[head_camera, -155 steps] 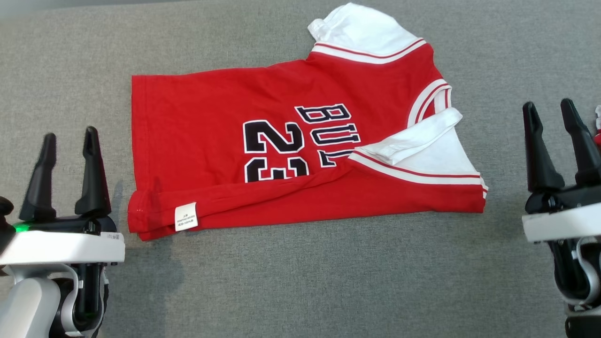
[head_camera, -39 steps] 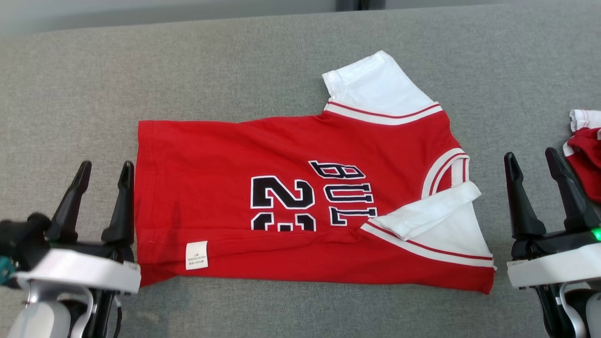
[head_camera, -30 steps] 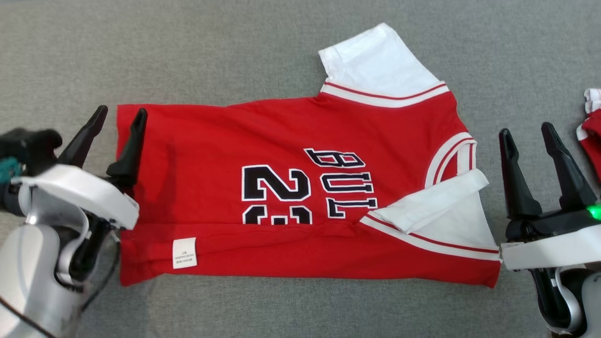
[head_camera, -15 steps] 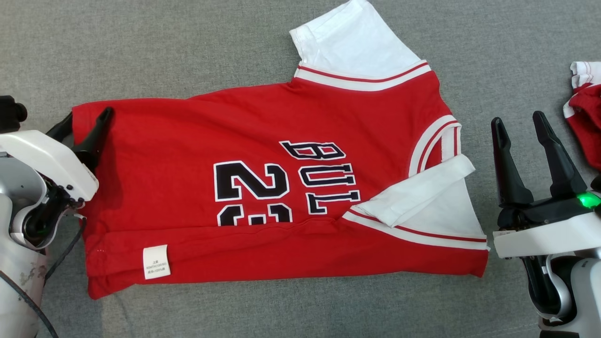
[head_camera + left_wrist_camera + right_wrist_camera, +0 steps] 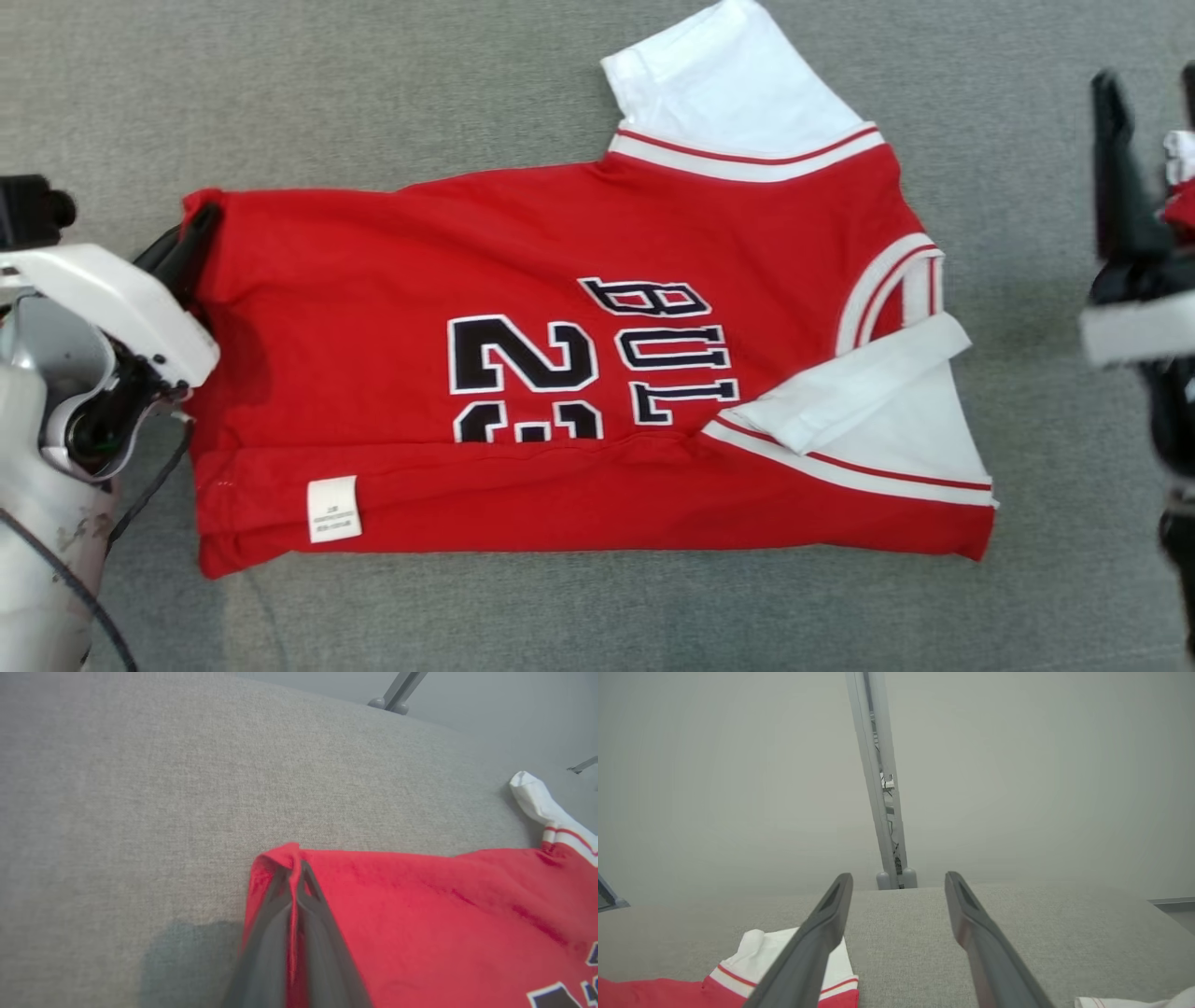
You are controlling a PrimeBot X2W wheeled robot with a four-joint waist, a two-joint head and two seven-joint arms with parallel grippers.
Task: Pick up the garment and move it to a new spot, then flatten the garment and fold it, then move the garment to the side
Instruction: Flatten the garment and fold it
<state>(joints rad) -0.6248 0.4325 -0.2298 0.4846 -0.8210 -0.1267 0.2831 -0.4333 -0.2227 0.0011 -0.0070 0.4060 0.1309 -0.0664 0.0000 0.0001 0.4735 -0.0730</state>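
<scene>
The red jersey (image 5: 392,280) lies half-folded on the grey table (image 5: 373,84), with bare cloth all round it. The left gripper (image 5: 295,870) pinches its far hem corner. Beyond its collar the right gripper (image 5: 899,876) stands parted and empty. Its print reads "23" and "BUL"; the white care label (image 5: 333,509) is illegible.

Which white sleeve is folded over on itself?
The near sleeve, at the head view's lower right: its cuff is doubled back. The far sleeve lies spread flat.

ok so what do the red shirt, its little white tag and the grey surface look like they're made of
Red shirt: soft matte knit, probably cotton; it creases and bunches where the left gripper pinches its corner. White tag: thin fabric, woven or printed, flat with tiny print. Grey surface: matte woven cloth with a visible fine weave.
</scene>
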